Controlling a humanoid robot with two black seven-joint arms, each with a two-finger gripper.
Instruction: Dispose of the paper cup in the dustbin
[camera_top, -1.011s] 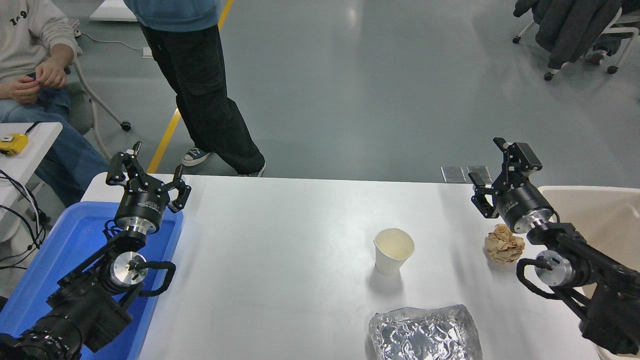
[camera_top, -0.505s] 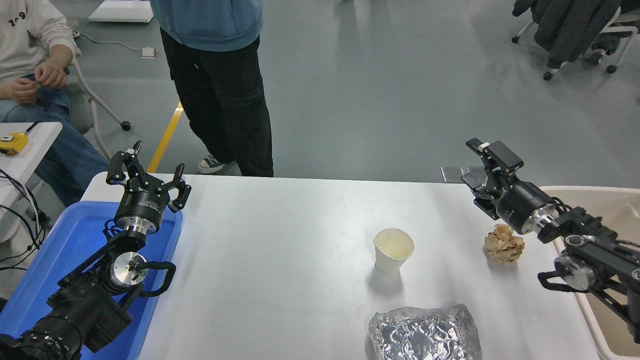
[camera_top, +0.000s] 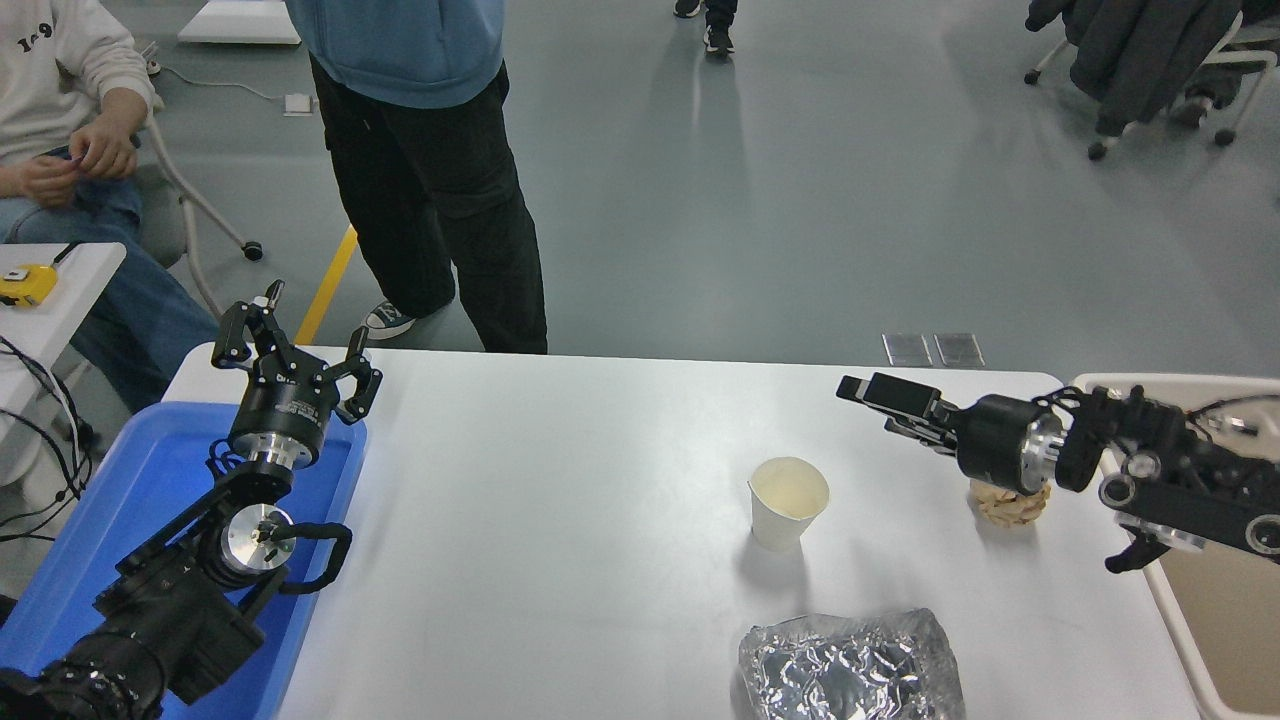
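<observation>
At the far left, well away from the small white tapered paper cup (camera_top: 788, 501), a seated person in a pale sweatshirt (camera_top: 60, 90) holds both hands together beside a small side table bearing a yellow device (camera_top: 25, 285). Nearer the cup but still well to its left lies the shallow blue plastic tray (camera_top: 100, 520) at the white table's (camera_top: 560, 520) left edge. The parked left black gripper (camera_top: 295, 355) hangs above the tray's far corner with its fingers spread wide and nothing between them. Behind the table, left of the cup and beyond it, a standing person in a blue top and black trousers (camera_top: 430, 170) is near the far edge.

The paper cup stands upright on the bare table, right of centre, its cream inside showing and its rim slightly bent. Just in front of the cup, at the table's near edge, lies a crinkled silver foil sheet (camera_top: 850, 665).

To the cup's right and a little beyond it, the right black gripper (camera_top: 868, 395) points leftward toward the cup, above the table and clear of the cup; seen edge-on, its spread cannot be told. Under that arm's wrist, right of the cup, sits the crumpled tan paper ball (camera_top: 1010, 505), partly hidden. Farthest right of the cup is the large beige plastic rectangular dustbin (camera_top: 1180, 620), past the table's right edge.
</observation>
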